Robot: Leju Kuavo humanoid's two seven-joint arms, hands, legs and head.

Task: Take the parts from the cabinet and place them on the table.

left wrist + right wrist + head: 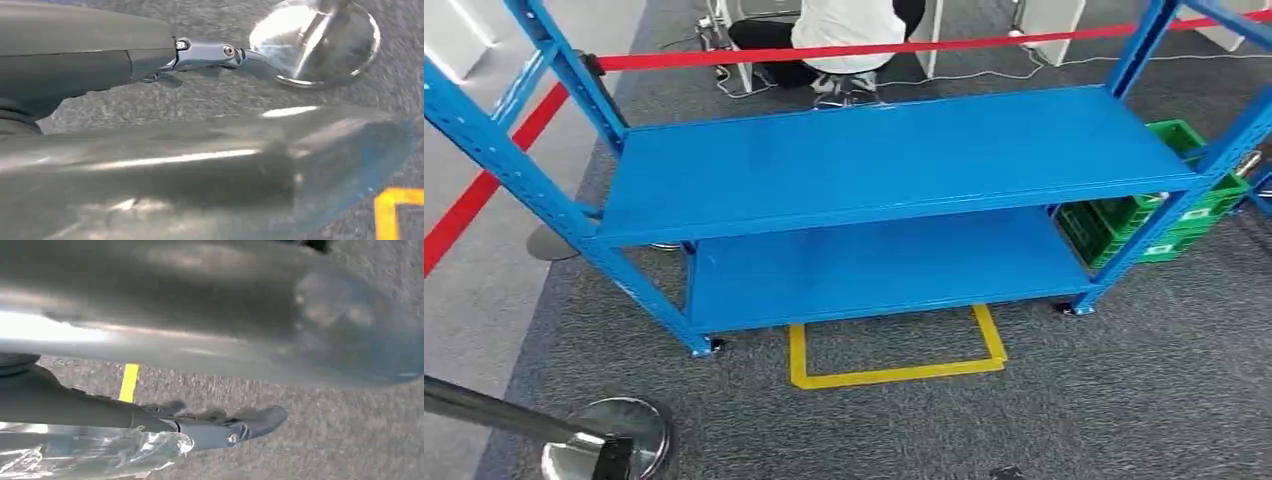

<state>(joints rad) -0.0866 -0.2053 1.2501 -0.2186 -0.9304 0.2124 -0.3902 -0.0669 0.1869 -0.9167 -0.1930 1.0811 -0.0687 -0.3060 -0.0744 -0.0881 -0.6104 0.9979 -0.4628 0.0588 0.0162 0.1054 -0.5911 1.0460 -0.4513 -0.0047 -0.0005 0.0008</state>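
While the blue rack (894,150) is faced, crinkled plastic (100,450) is noted beside the right robot hand (200,430), hold untellable: judged light, slippery, best pinched where bunched. Left robot hand (200,52) is spread.

Rack (894,160) stands ahead on carpet (1124,400), two shelves, one above the other. Floor tape (894,372) just before its front edge. Crate (1169,215) at its right end. Stanchion base (609,440) near left. Person (844,35) seated behind rack.
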